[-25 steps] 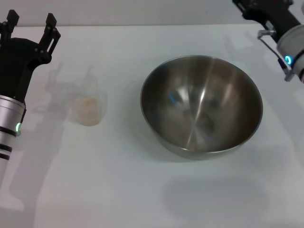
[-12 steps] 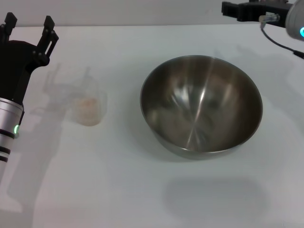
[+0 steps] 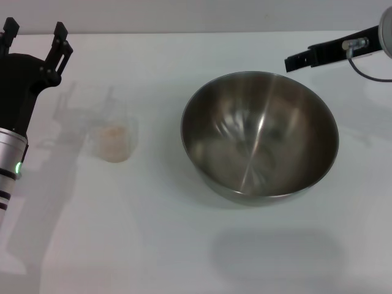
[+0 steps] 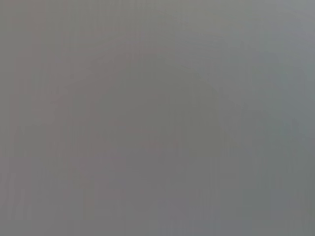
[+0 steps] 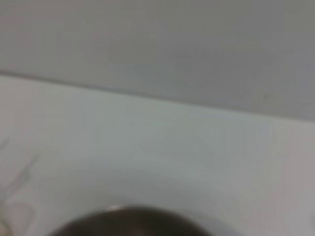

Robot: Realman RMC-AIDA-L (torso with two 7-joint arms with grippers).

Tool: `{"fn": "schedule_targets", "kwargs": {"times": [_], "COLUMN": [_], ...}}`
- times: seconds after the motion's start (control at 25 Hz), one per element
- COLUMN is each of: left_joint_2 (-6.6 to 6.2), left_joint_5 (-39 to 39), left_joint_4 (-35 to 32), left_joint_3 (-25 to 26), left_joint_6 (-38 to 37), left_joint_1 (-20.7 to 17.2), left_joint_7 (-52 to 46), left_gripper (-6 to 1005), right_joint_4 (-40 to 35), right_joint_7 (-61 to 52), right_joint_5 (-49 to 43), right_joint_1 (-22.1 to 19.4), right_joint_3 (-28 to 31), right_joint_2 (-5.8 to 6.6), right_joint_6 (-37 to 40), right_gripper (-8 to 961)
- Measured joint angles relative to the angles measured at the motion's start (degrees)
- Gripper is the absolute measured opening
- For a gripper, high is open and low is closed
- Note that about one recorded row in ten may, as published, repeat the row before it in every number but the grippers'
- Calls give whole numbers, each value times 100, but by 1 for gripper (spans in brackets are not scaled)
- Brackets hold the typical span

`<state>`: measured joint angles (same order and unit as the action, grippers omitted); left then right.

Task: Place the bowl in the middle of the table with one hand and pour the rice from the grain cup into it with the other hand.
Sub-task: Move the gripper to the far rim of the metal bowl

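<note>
Bowl (image 3: pixel 260 138) sits upright on the table (image 3: pixel 184 245) in the head view, mouth straight up, a bit right of centre, shiny inside with nothing in it that I can make out. Being round, it has no real long axis. Grain cup (image 3: pixel 114 136) stands upright too, well off to the bowl's left, with the rice (image 3: pixel 114 139) as a pale heap in its lower part. No brand, label or writing readable on either one. Left gripper (image 3: pixel 33 33) is at the far left edge, fingers pointing away from the robot toward the table's far side and spread wide with nothing between them, near the cup but not touching it. Right gripper (image 3: pixel 318 55) pokes in from the top right corner as a thin dark bar lying roughly sideways, just past the bowl's far rim; can't tell how its fingers stand. Left wrist view is just flat grey, nothing to pick out. Right wrist view shows the white table (image 5: pixel 147 137) meeting a grey background, and a dark curved sliver of the bowl's (image 5: pixel 128 223) rim.
</note>
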<state>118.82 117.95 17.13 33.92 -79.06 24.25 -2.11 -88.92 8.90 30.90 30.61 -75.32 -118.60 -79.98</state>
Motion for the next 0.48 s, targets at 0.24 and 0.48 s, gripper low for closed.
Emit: {"fn": "schedule_targets", "kwargs": {"times": [0.24, 0.48], "left_joint_2": [0, 0], "left_joint_5": [0, 0], "left_joint_4": [2, 6], "left_joint_3": [89, 130], "left_joint_6": [-29, -31], "left_joint_1": [0, 4], "left_joint_7": [0, 0], "left_gripper": [831, 831], "right_joint_4": [438, 861], "right_joint_7": [30, 105], "right_joint_5": [-39, -215], "right_joint_1": [214, 323], "right_joint_3": [15, 86], "right_joint_2": [75, 103], "right_joint_6": [-260, -295], "right_gripper": [690, 690]}}
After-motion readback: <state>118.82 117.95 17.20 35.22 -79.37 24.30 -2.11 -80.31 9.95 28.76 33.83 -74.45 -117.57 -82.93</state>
